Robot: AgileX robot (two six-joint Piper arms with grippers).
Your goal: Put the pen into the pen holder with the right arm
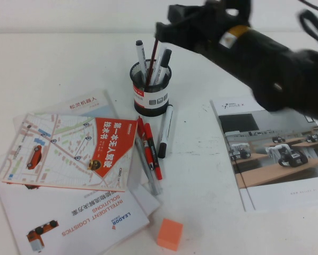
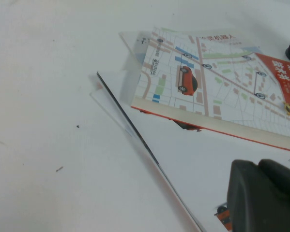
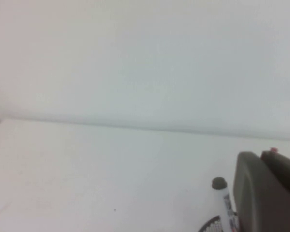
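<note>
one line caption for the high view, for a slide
Right end effector above the holder, thin red pen standing inside.

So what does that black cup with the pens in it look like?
The pen holder is a small round cup of black wire mesh with a white label band edged in red. It stands upright on the white table. Inside lean two markers, a slim white pen and the thin dark red pen. The shut right gripper is above it. A marker lies against its base.

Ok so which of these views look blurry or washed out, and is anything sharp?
High view: right arm smeared by motion blur, the pen holder and map booklet fairly crisp. Left wrist view: booklet readable, left tool a soft dark blob. Right wrist view: hazy, pale, low contrast; right tool out of focus beside a marker tip.
</note>
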